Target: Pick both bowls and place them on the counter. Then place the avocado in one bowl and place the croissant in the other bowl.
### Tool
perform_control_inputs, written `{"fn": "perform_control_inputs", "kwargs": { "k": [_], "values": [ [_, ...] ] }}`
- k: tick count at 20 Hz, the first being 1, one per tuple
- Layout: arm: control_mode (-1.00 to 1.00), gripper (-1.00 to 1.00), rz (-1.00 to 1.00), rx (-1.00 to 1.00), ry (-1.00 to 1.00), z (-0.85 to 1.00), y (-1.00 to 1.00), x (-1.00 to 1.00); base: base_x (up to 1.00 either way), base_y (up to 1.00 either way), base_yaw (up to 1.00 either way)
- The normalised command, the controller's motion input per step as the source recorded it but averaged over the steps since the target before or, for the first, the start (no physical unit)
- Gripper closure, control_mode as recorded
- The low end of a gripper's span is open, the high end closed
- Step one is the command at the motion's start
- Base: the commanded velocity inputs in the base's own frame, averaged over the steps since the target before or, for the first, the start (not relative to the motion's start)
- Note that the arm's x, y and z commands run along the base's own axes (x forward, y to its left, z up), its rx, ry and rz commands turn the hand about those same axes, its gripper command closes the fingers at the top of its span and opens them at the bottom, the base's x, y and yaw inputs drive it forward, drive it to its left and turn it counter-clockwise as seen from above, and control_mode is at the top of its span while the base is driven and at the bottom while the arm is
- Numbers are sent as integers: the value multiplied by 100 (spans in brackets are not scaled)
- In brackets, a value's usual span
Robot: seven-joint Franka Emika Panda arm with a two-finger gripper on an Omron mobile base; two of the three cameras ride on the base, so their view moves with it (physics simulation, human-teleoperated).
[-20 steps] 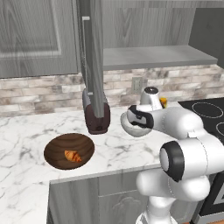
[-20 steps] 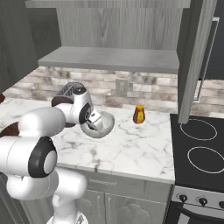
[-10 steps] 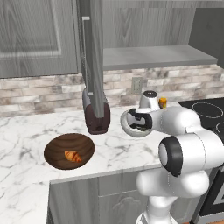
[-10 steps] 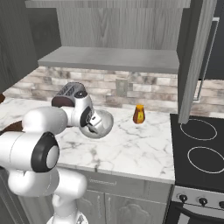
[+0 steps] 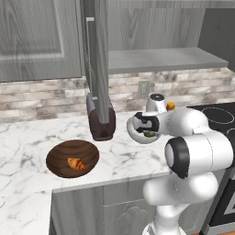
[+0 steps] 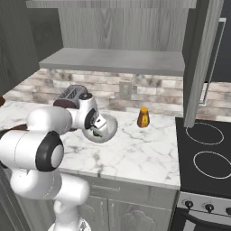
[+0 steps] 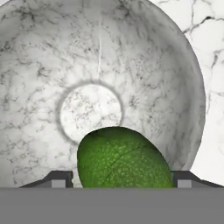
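Gripper (image 7: 118,181) is open around avocado (image 7: 124,157) in pale marbled bowl (image 7: 39,65), at 6 o'clock in hand view (released). Croissant (image 5: 75,164) sits in wooden bowl (image 5: 59,156) on table (image 5: 27,137).

Grey wood cabinets (image 5: 32,36) hang above a brick backsplash (image 6: 158,92); a plain grey shelf (image 6: 113,61) and a black stove (image 6: 203,153) stand at the right.

marble counter (image 5: 27,137), wooden bowl (image 5: 59,158), toaster (image 5: 102,121), seemingly
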Motion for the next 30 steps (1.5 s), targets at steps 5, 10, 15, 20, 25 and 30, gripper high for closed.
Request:
{"fn": "perform_control_inputs", "kwargs": {
  "k": [5, 10, 15, 20, 25, 30],
  "values": [
    [-100, -100, 3, 0, 0, 0, 0, 12, 0, 0, 0],
    [-100, -100, 2, 0, 0, 0, 1, 2, 0, 0, 0],
    [-100, -100, 1, 0, -4, 14, 7, -37, 0, 0, 0],
    [-100, -100, 0, -1, -10, 39, 3, -65, 0, 0, 0],
    [-100, -100, 0, -1, -10, 40, 4, -74, 0, 0, 0],
    [-100, -100, 0, -1, -7, 25, 4, -82, 0, 0, 0]
  ]
}}
